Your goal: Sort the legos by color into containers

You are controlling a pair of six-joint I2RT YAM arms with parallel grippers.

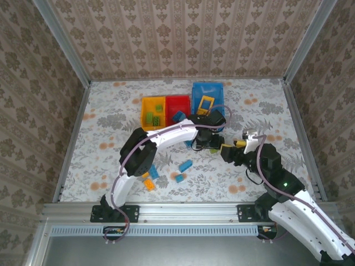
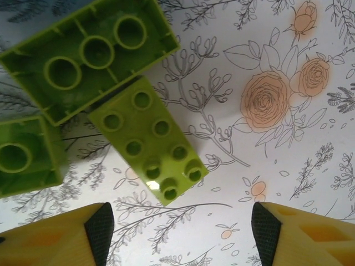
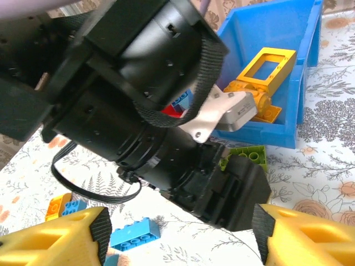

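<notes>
Broadly, the table [image 1: 255, 100] carries three bins side by side toward its far edge: the blue bin [image 1: 215, 88], which holds a yellow frame [image 1: 205, 104], the red bin [image 1: 176, 102] and the yellow bin [image 1: 146, 106]. Loose bricks [image 1: 185, 165], blue and orange, lie closer to the near edge, left of centre. The left gripper [image 2: 183, 230] hangs over the table's middle, just in front of the blue bin, with its fingers spread and empty. Below it three green pieces cluster. The nearest is a studs-up green brick [image 2: 147, 138] lying askew to the fingers, its far end against an upturned brick [image 2: 89, 55]. The right gripper [image 3: 183, 241] sits close beside, its fingers likewise spread on nothing. Such a brick is probably light, rigid and slick-sided. A pinch across its two long flat sides, low and centred, should hold best once the wrist turns square to it. The neighbour may get nudged.
</notes>
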